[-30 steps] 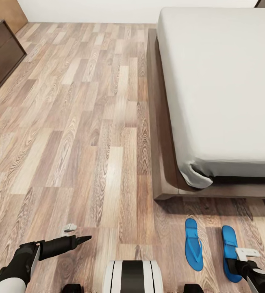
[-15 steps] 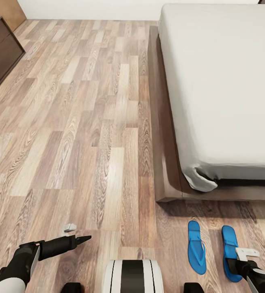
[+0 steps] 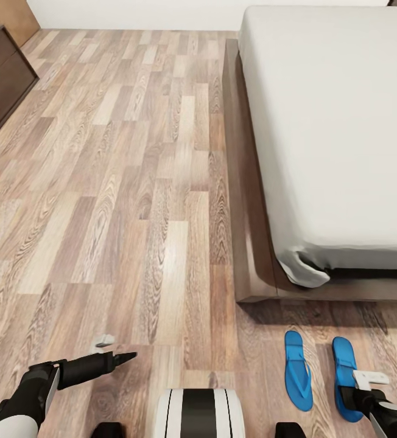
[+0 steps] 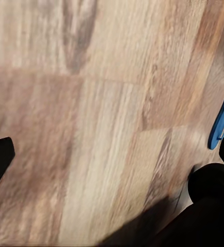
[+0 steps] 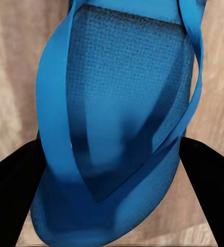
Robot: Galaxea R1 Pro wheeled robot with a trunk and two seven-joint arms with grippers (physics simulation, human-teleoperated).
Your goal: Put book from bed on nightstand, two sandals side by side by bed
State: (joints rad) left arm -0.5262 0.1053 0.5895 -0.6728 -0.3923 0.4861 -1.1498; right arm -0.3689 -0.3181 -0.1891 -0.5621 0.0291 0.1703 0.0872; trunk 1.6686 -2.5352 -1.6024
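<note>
Sandals first: both blue flip-flops are at the lower right of the head frame, just past the foot corner of the bed point(image 3: 326, 121), the left sandal point(image 3: 299, 370) free on the plank floor and the right sandal point(image 3: 344, 377) held in my right gripper point(image 3: 369, 384). On the right wrist camera that sandal point(image 5: 124, 128) fills the picture, its straps crossing the footbed, with my dark fingers point(image 5: 11, 185) standing either side of its toe end; I judge them clamped on it, since it stays fixed in the gripper while the bed and the other sandal shift in view. My left gripper point(image 3: 110, 350) hangs low over bare boards at the lower left, its two tips well apart and holding nothing. I see no book on the stretch of mattress in view. A long dark cabinet point(image 3: 0, 79) sits at the upper left edge. My worry is placing a thin, floppy sole flat on the floor: the fingertips could scrape the boards, and the sandal could swing out of line with its mate. The left wrist camera catches part of the left sandal's top and straps at the right side of its frame.
</note>
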